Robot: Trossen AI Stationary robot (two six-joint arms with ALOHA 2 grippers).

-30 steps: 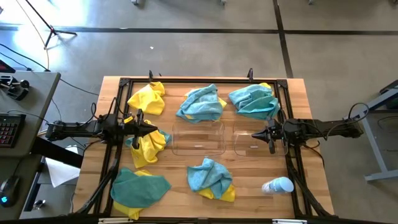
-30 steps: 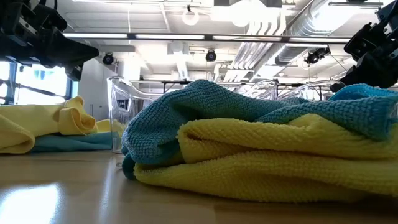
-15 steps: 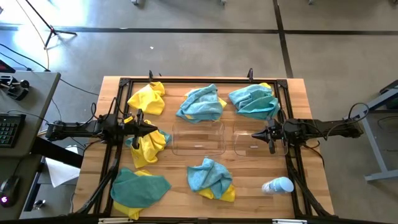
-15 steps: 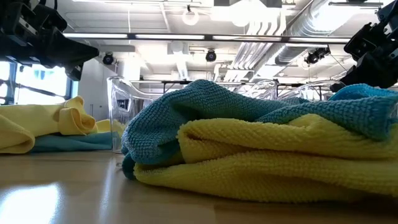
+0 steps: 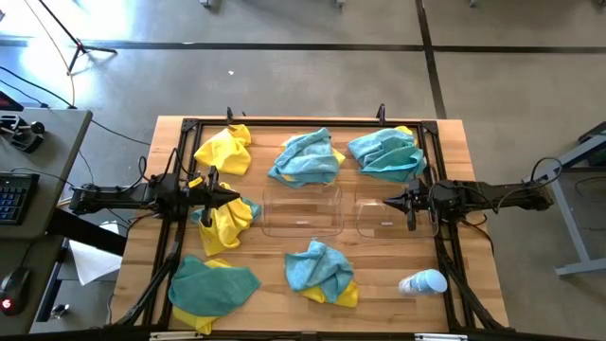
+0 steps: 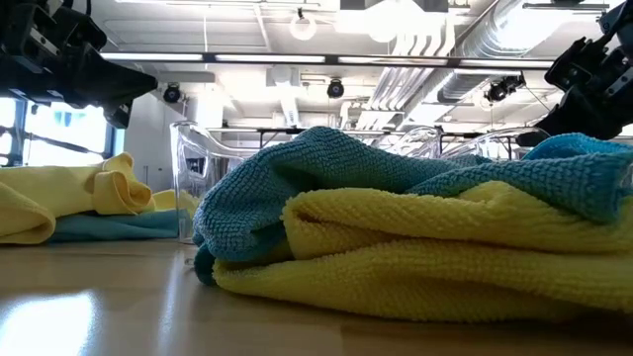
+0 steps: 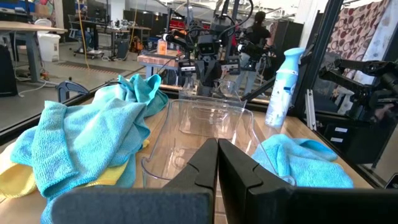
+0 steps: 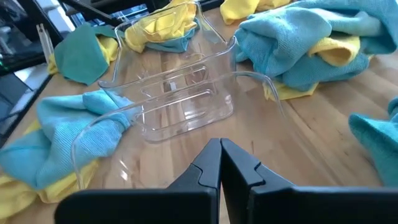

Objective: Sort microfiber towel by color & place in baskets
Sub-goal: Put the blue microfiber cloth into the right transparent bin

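Nearest the front edge of the table [image 5: 284, 317]: a teal towel [image 5: 210, 285] over a bit of yellow at front left, a teal-on-yellow pile [image 5: 322, 270] front and centre, and a spray bottle [image 5: 422, 282] lying front right. Same centre pile [image 6: 415, 232] fills most of the low view, teal folded over yellow.

Middle row: two clear bins side by side, both with nothing in them. Bigger-looking left bin [image 5: 301, 209] dead centre, right bin [image 5: 383, 216] just beside it. Also seen in the right wrist view, one bin [image 8: 180, 93] behind the other.

Left gripper [image 5: 237, 196] hovering just left of the left bin, over a yellow towel [image 5: 225, 224] with a bit of teal under it. Fingers pressed together, holding nothing [image 7: 217, 165]. Right gripper [image 5: 384, 202] poised over the right bin's near wall, pointing toward centre, also pinched closed and empty-handed [image 8: 220, 163].

Far row: yellow towel [image 5: 224, 151] at back left, teal heap [image 5: 306, 156] back centre, another teal heap [image 5: 388, 152] back right with yellow peeking out underneath. All lying loose on the wood, inside the black frame [image 5: 303, 122].

No towel in either bin, every one of them on the table around the bins. Beyond the table, desk with keyboard [image 5: 11, 194] off to the left.
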